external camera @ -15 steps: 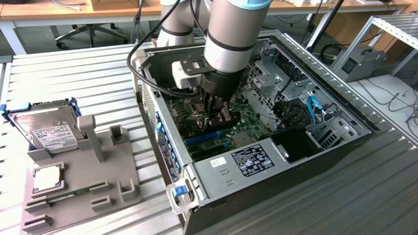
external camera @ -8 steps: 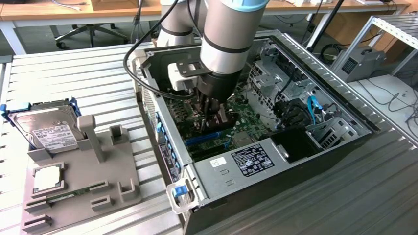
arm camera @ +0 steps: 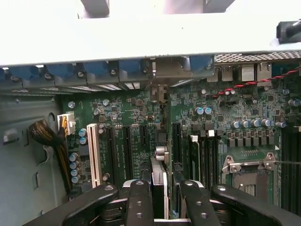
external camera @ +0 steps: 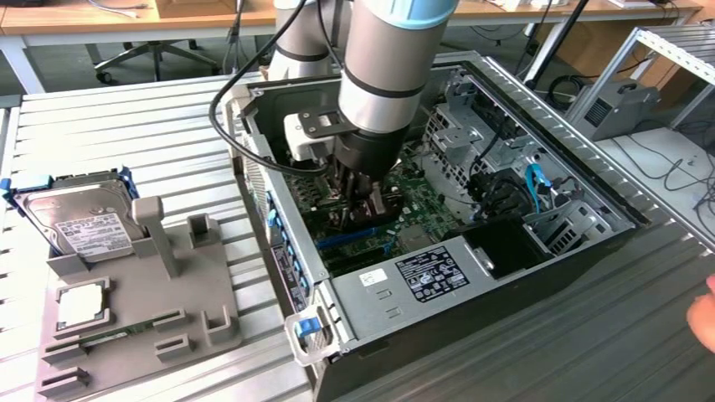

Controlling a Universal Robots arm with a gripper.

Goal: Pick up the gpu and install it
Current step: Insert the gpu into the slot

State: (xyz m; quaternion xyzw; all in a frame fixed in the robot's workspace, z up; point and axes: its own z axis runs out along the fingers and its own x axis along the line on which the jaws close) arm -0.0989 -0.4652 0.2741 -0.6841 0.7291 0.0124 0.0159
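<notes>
In the exterior view, the arm reaches down into the open computer case [external camera: 609,197]. My gripper [external camera: 360,194] hangs just above the green motherboard [external camera: 424,205]. The gpu [arm camera: 160,141] appears in the wrist view as a thin dark card seen edge-on. It runs from between my fingers [arm camera: 139,202] toward the slot openings in the case's rear wall, and its metal end [arm camera: 162,93] is at that wall. The gripper [arm camera: 165,200] is shut on the gpu, which stands over the black expansion slots and in line with them. Whether its edge sits in a slot is hidden.
A white slot [arm camera: 93,153] and an open processor socket [arm camera: 248,172] flank the card. The power supply [external camera: 430,272] fills the case's near corner. On the exterior view's left, a grey holder [external camera: 151,314] carries a hard drive [external camera: 79,219], a chip [external camera: 80,303] and a green memory stick [external camera: 112,335]. A hand [external camera: 704,322] shows at the right edge.
</notes>
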